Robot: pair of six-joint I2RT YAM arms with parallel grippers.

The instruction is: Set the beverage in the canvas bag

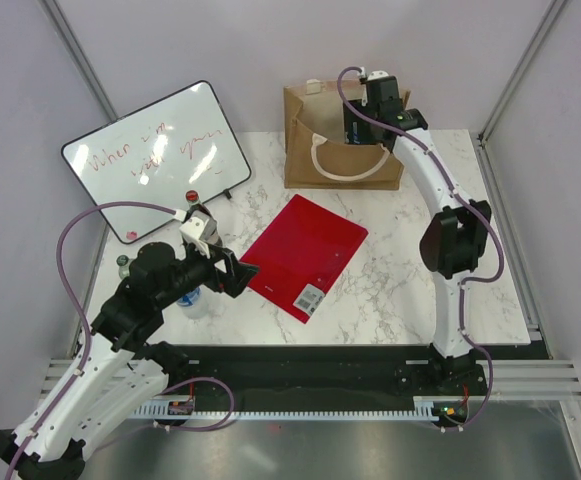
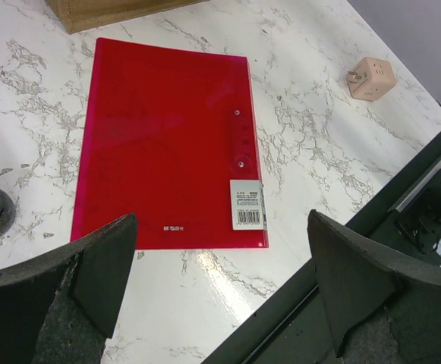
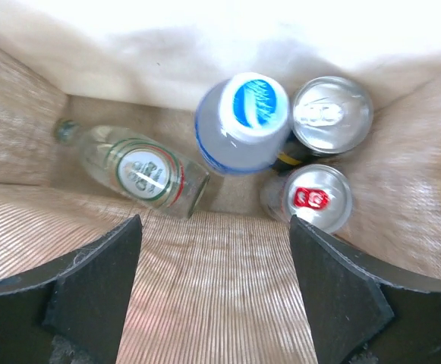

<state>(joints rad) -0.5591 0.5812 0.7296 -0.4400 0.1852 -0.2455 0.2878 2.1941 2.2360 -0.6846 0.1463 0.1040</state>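
Note:
The tan canvas bag (image 1: 340,140) stands at the back of the table with a white loop handle on its front. My right gripper (image 1: 362,128) hangs over its mouth, open and empty (image 3: 216,296). Inside the bag, the right wrist view shows a clear glass bottle (image 3: 133,168) lying on its side, a blue-capped plastic bottle (image 3: 243,125), a silver can (image 3: 332,114) and a can with a red tab (image 3: 315,199). My left gripper (image 1: 238,272) is open and empty (image 2: 220,280), high over the near edge of the red folder. A red-capped bottle (image 1: 194,199) and a clear bottle (image 1: 196,298) stand by the left arm, partly hidden.
A red folder (image 1: 305,255) with a white barcode label lies mid-table, also in the left wrist view (image 2: 163,144). A whiteboard (image 1: 155,155) lies at the back left. A pink cube plug (image 2: 370,79) sits near the table's right edge. A green cap (image 1: 123,262) shows beside the left arm.

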